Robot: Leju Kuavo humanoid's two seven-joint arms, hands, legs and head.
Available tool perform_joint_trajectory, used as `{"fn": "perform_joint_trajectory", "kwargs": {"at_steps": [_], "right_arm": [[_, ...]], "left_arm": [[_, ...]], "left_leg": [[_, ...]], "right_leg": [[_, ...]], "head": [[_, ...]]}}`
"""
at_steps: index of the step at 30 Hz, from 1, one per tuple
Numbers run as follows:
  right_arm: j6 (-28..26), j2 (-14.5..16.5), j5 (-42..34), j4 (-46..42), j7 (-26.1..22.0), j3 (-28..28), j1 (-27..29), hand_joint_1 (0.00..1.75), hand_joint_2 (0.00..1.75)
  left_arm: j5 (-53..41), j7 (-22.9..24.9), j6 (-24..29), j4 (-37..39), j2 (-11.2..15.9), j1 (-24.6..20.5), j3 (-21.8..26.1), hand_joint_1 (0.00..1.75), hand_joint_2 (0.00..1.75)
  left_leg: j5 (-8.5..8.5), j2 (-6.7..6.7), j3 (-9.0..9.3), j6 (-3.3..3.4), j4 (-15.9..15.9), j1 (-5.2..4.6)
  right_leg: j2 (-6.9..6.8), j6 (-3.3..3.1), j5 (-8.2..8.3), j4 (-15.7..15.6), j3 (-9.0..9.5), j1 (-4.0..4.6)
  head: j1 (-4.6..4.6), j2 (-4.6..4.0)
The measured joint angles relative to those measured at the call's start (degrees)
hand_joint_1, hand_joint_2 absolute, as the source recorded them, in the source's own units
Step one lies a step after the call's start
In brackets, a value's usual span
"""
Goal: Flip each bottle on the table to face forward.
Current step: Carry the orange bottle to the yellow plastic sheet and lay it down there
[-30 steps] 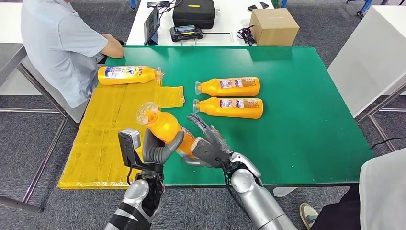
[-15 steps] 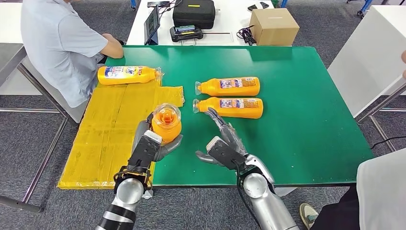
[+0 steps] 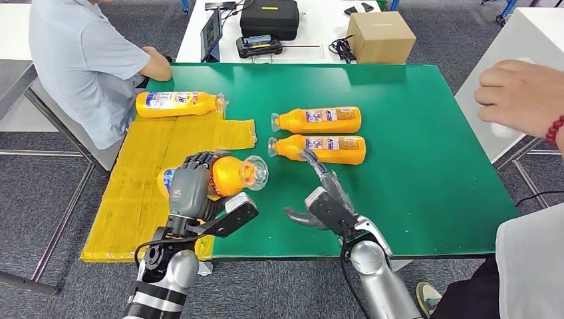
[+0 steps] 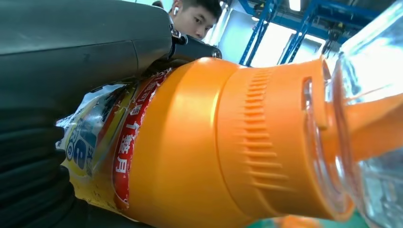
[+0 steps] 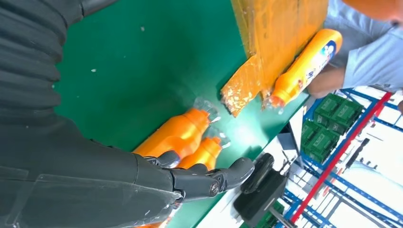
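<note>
Green bench [image 3: 425, 166] is carrying three orange bottles while the left robot hand [image 3: 193, 189] is gripping a fourth bottle [image 3: 233, 174] above its near-left edge, long axis sideways, cap pointing toward the empty, spread-fingered right robot hand [image 3: 326, 199].

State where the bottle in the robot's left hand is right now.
In the head view, the bottle is held by the left hand at the table's near left, over the yellow sheet's edge, cap pointing right.

Left hand [image 3: 193, 186] fingers apparently curled closed; right hand [image 3: 327, 199] spread.
</note>
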Motion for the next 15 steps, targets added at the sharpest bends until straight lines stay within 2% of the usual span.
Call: {"fn": "perform_joint_trajectory", "kwargs": {"at_steps": [5, 9, 12, 15], "right_arm": [[0.4, -0.7, -0.8, 1.4, -0.8, -1.2, -0.1, 0.00, 1.75], [0.9, -1.4, -1.8, 3.2, -1.9, -1.9, -1.2, 0.00, 1.75], [1.2, -1.9, -2.5, 4.3, -2.6, -2.0, -1.9, 0.00, 1.75], [1.4, -2.5, -3.2, 5.1, -3.1, -2.0, -2.1, 0.00, 1.75]], "left_arm": [[-1.0, 0.0, -0.3, 4.6, 0.4, -1.9, 1.3, 1.75, 1.75], [-6.6, 0.0, 2.4, 13.5, 1.8, -5.3, 1.9, 1.75, 1.75], [-12.5, 2.2, 5.0, 20.6, 3.0, -7.7, 1.9, 1.75, 1.75], [-16.0, 6.6, 6.2, 27.0, 4.6, -9.8, 0.0, 1.75, 1.75]], "left_leg": [[0.00, -0.04, 0.00, 0.00, 0.0, 0.00], [0.03, -0.03, 0.01, -0.02, 0.0, 0.01], [0.05, -0.04, 0.01, -0.03, 0.0, 0.01], [0.05, -0.05, -0.01, -0.03, 0.0, 0.00]], "right_leg": [[-0.02, 0.00, 0.00, 0.0, 0.00, 0.01], [-0.02, 0.00, 0.01, 0.0, 0.00, 0.01], [-0.02, 0.00, 0.01, 0.0, 0.01, 0.00], [-0.02, 0.00, 0.01, 0.0, 0.00, 0.00]], "head": [[0.01, 0.00], [0.00, 0.00], [0.01, 0.00], [0.01, 0.00]]}}
